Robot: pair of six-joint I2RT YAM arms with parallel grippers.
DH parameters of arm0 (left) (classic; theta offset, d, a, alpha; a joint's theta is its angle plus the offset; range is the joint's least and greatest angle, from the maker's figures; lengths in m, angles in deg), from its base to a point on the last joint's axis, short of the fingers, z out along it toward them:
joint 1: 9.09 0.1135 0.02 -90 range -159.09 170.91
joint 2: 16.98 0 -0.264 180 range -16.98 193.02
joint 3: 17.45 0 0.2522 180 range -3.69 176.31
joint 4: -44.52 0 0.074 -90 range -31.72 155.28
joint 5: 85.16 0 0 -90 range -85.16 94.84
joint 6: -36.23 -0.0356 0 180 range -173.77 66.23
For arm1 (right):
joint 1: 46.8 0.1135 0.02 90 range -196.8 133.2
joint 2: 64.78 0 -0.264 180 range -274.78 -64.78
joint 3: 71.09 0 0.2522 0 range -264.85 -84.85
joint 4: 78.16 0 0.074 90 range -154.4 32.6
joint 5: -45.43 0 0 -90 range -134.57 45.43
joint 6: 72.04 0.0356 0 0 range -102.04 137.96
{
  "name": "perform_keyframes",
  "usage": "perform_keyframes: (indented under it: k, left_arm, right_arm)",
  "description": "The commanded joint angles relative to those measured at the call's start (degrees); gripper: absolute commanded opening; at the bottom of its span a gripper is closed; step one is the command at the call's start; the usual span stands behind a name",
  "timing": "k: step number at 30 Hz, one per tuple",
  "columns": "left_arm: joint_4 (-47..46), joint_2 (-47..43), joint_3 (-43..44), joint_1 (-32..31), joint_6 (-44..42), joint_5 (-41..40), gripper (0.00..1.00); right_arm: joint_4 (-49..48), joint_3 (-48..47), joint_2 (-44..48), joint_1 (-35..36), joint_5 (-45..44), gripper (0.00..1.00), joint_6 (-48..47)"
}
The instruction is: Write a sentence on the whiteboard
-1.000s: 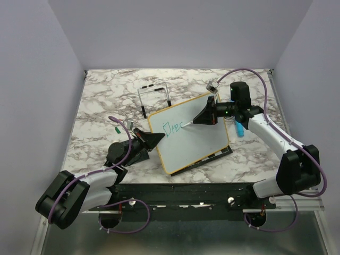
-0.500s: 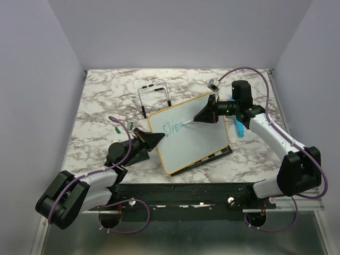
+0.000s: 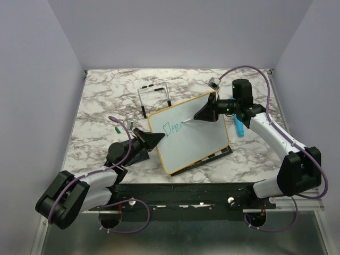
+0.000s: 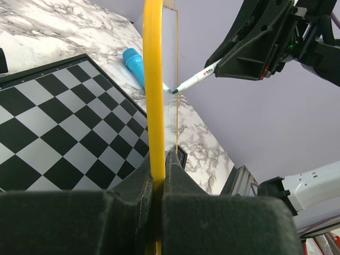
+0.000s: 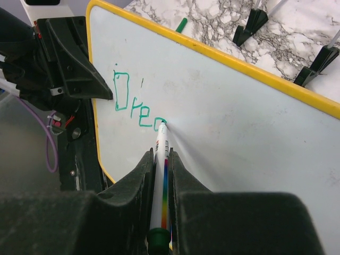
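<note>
At the left, we are clamping the left gripper (image 3: pixel 153 139) onto the whiteboard (image 3: pixel 199 143); its fingers (image 4: pixel 142 183) are pressing the yellow frame from both sides. We are holding the board tilted near the middle of the marble table (image 3: pixel 106 101), over the chessboard (image 4: pixel 53 138). The sentence (image 5: pixel 139 112) is showing "Dre" plus a part-formed letter in teal, near the board's clamped edge. We are touching the marker (image 5: pixel 162 141) tip to that last letter, with the right gripper (image 5: pixel 161 159) fingers pinching its barrel. A blue cylinder (image 3: pixel 240 129) is lying just right of the board.
</note>
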Motion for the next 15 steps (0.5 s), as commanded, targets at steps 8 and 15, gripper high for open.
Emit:
perform_keyframes:
  k: [8, 15]
  left_arm:
    - [3.4, 0.0, -0.3, -0.2, -7.6, 2.1, 0.0]
    - [3.5, 0.0, -0.3, -0.2, -7.7, 2.1, 0.0]
  right_arm:
    - [2.7, 2.6, 1.5, -0.1, -0.8, 0.01, -3.0]
    - [3.5, 3.4, 3.5, -1.0, -1.7, 0.0, -4.1]
